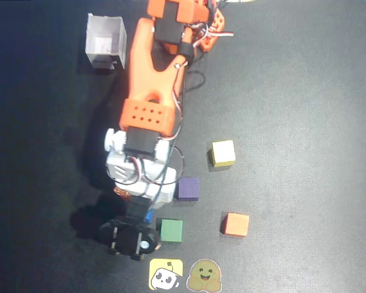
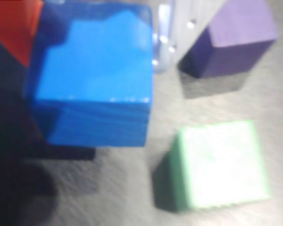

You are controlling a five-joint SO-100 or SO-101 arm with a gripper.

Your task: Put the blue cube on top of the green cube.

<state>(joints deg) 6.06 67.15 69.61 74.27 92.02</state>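
On the dark matte table (image 1: 305, 91), the blue cube (image 2: 96, 77), judged light, rigid and best held by opposite flat faces, is being pinched by the gripper (image 1: 147, 215) at lower centre of the overhead view, just left of the green cube (image 1: 171, 231).

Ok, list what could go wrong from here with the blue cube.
1. In the wrist view the blue cube, between the fingers, sits left of the green cube, not over it; released now it would likely land on the mat.
2. The purple cube lies close behind the green one, so the gripper may nudge it while shifting across.
3. An off-centre placement could tip the blue cube off.
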